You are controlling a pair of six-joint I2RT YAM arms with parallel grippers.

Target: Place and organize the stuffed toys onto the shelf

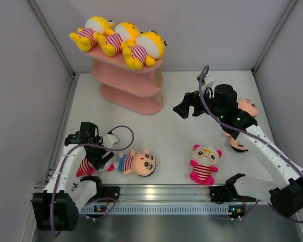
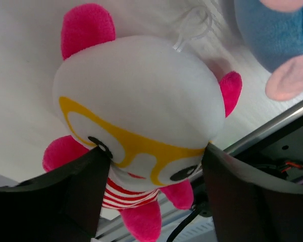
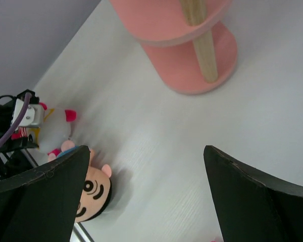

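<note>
The pink shelf (image 1: pixel 133 86) stands at the back left, with three yellow toys (image 1: pixel 120 39) lying on its top tier. My left gripper (image 1: pixel 102 157) is open, its fingers (image 2: pixel 81 186) on either side of the head of a pink-and-white toy with glasses (image 2: pixel 141 96) that lies on the table near the front left. A peach-faced toy (image 1: pixel 139 163) lies just right of it. A second pink-and-white toy (image 1: pixel 205 162) lies front centre. My right gripper (image 1: pixel 184 108) is open and empty above the table, right of the shelf (image 3: pixel 192 55). Two peach-faced toys (image 1: pixel 248 107) are partly hidden behind the right arm.
Grey walls close in the table on the left, back and right. A metal rail (image 1: pixel 156 192) with the arm bases runs along the near edge. The left arm's purple cable (image 1: pixel 122 130) loops over the table. The shelf's lower tiers (image 1: pixel 126 78) hold nothing that I can see.
</note>
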